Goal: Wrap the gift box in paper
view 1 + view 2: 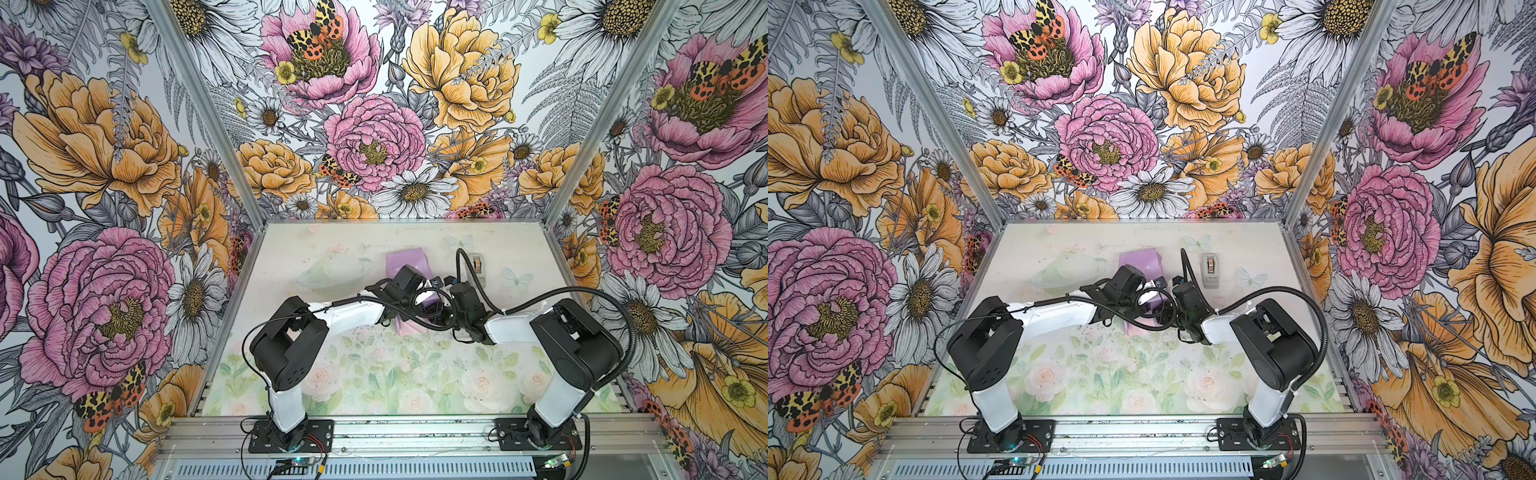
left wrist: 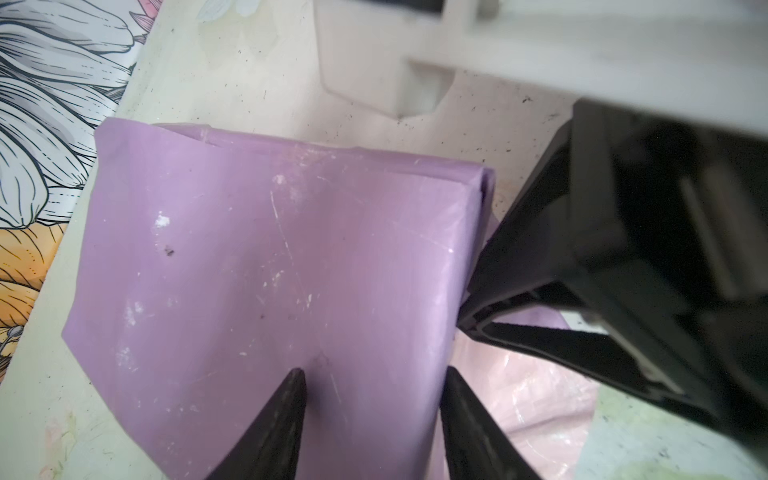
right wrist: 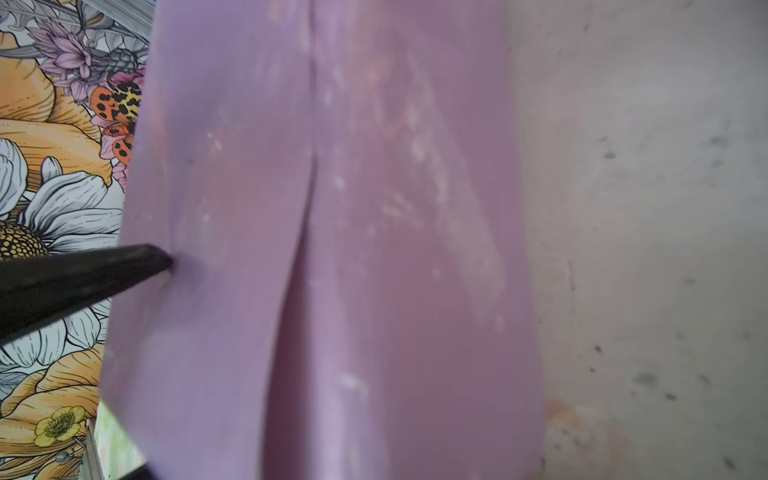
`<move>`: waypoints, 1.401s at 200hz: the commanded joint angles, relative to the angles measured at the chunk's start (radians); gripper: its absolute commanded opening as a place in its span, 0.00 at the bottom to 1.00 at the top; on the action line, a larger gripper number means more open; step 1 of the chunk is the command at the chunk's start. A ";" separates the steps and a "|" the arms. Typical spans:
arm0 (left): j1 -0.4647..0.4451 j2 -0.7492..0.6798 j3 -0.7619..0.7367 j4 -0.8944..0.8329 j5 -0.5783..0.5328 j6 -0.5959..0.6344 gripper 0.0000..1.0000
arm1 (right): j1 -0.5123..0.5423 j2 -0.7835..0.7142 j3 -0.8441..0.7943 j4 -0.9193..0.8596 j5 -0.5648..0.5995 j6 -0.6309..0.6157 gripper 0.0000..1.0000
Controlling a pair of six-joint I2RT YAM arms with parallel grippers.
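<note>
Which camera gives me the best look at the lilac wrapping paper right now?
The left wrist view: the paper fills the frame in focus, folds and edges clear. In both top views the arms hide most of it. The right wrist view gives only a blurred close-up.

The left arm (image 1: 349, 309) and right arm (image 1: 513, 328) reached inward; the left gripper (image 2: 376, 374) held its jaws apart, the right gripper (image 2: 465, 326) close beside.
</note>
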 commanded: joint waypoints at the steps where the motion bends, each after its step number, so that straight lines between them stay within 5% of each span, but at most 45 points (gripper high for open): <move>1: -0.003 0.031 -0.003 -0.038 0.054 -0.027 0.52 | 0.010 0.032 0.011 0.069 0.049 -0.005 0.21; 76: -0.003 0.033 -0.001 -0.038 0.061 -0.031 0.52 | 0.020 0.073 0.007 0.143 0.065 0.013 0.23; 115: -0.003 0.037 -0.002 -0.037 0.054 -0.029 0.52 | 0.019 -0.021 -0.033 0.094 0.044 -0.010 0.33; 171: -0.003 0.043 0.000 -0.039 0.033 -0.026 0.51 | -0.032 -0.175 -0.114 0.000 -0.033 -0.040 0.35; 280: -0.002 0.041 -0.004 -0.040 0.041 -0.029 0.50 | -0.053 -0.081 -0.030 0.019 0.029 -0.031 0.12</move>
